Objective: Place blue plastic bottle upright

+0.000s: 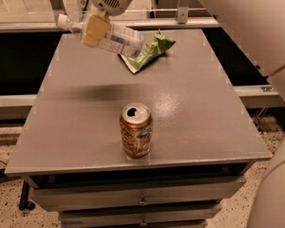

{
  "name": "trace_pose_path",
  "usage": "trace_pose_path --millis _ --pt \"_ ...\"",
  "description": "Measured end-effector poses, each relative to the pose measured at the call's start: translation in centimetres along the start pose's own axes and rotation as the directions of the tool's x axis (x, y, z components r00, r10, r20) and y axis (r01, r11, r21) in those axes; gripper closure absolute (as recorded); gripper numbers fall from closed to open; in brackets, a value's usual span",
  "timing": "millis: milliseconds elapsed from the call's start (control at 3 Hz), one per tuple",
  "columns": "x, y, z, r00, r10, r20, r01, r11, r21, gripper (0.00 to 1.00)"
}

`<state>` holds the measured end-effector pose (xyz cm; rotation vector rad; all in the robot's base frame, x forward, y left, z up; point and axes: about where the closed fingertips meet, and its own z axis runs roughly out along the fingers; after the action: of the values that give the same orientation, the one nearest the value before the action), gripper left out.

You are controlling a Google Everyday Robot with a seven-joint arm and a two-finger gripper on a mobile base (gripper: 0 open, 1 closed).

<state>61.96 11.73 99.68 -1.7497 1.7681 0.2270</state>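
Observation:
The blue plastic bottle [118, 38], clear with a white cap and a pale blue-and-white label, hangs in the air above the back left of the grey table [85, 122]. It lies almost sideways, cap to the left and slightly raised. My gripper [96, 30] comes down from the top of the view and is shut on the bottle near its neck end, with a tan finger pad [95, 30] across its front.
A bronze soda can [136, 130] stands upright, opened, near the table's front middle. A green snack bag [149, 51] lies at the back centre, just behind the bottle. My white arm fills the right side. Drawers sit under the table.

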Motion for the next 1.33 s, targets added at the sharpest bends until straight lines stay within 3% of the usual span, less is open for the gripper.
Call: trace_pose_path --millis 333,667,1000,1333 --pt "-0.7 -1.2 -3.0 0.990 0.032 0.138 -0.035 0.9992 0.020 1.00" --pt "-1.3 -1.5 -5.8 0.941 0.092 0.324 -0.103 0.9946 0.016 1.00" --pt "-1.9 -0.8 -7.8 0.848 0.129 0.513 -0.159 0.9871 0.015 1.00" --pt "-1.8 -0.1 -8.3 0.751 0.143 0.645 -0.207 0.9781 0.024 1.00"
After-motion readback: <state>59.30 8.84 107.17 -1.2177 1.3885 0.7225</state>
